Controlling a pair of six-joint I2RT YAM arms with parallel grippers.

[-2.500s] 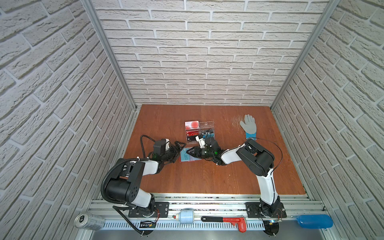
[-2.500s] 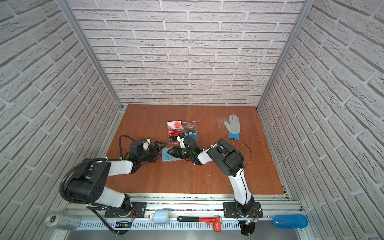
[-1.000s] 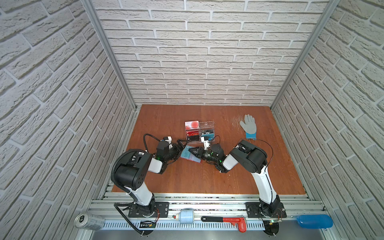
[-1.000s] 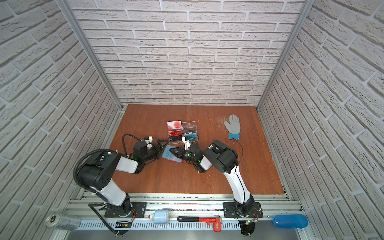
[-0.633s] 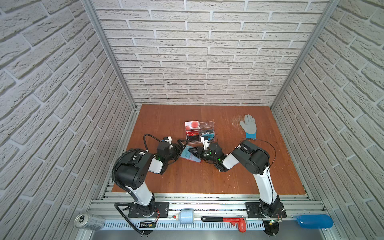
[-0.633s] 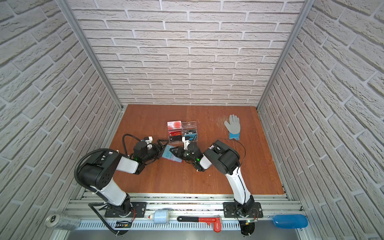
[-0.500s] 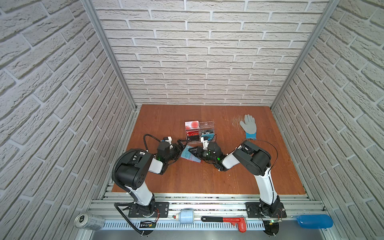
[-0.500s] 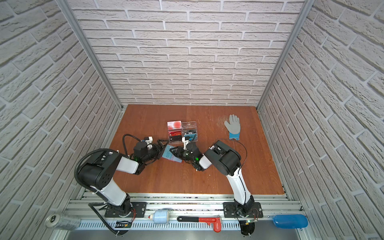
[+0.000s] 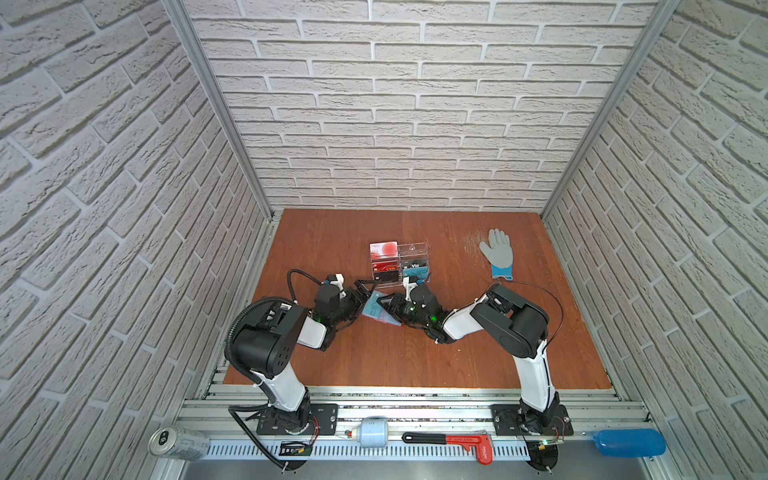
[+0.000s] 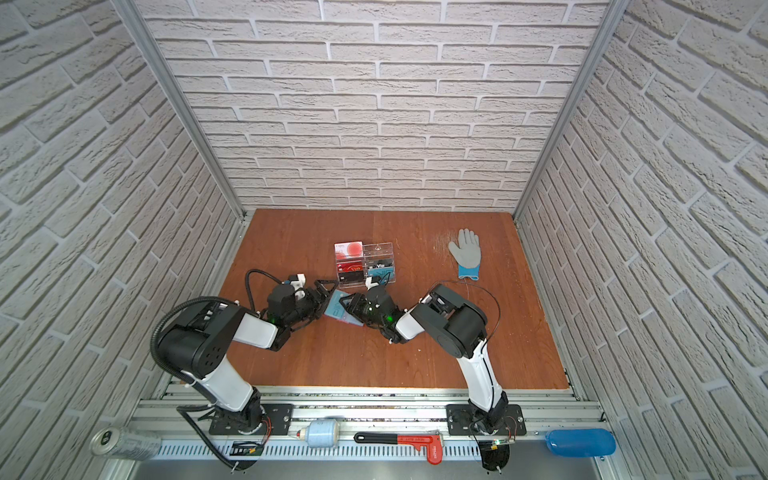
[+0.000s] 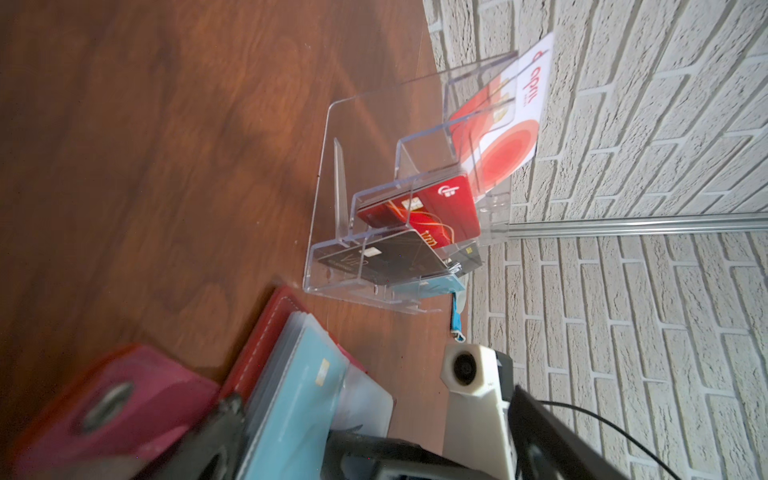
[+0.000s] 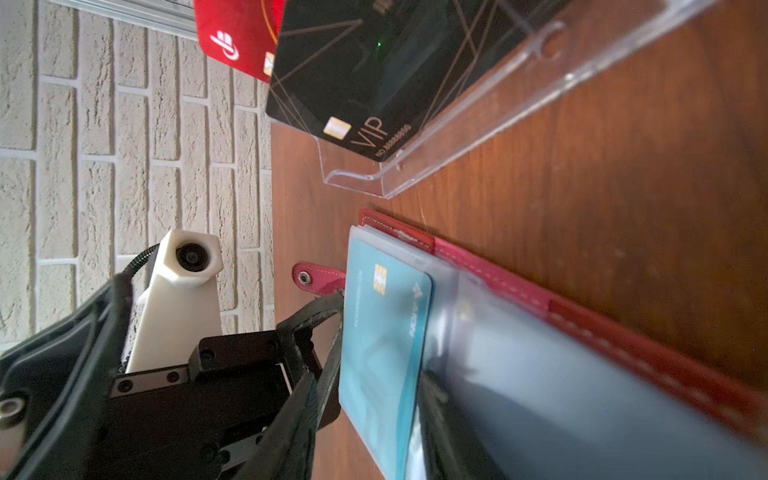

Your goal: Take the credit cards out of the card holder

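Top views first: the card holder lay open on the table, right between the two arms. The clear card stand stood just beyond it at twelve o'clock, and a grey glove lay well off toward two.

The left gripper sat at the holder's nine o'clock, jaws spread wide, nothing in them. In the right wrist view, one of its black fingers ran right along the edge of the teal credit card. That card was tucked among the holder's clear sleeves, chip side showing, with the red snap tab just beside that finger.

The right gripper sat at the holder's three o'clock, nose on the sleeves. A dark finger showed through the plastic there, but whether it pinched them or only rested against them, I couldn't tell.
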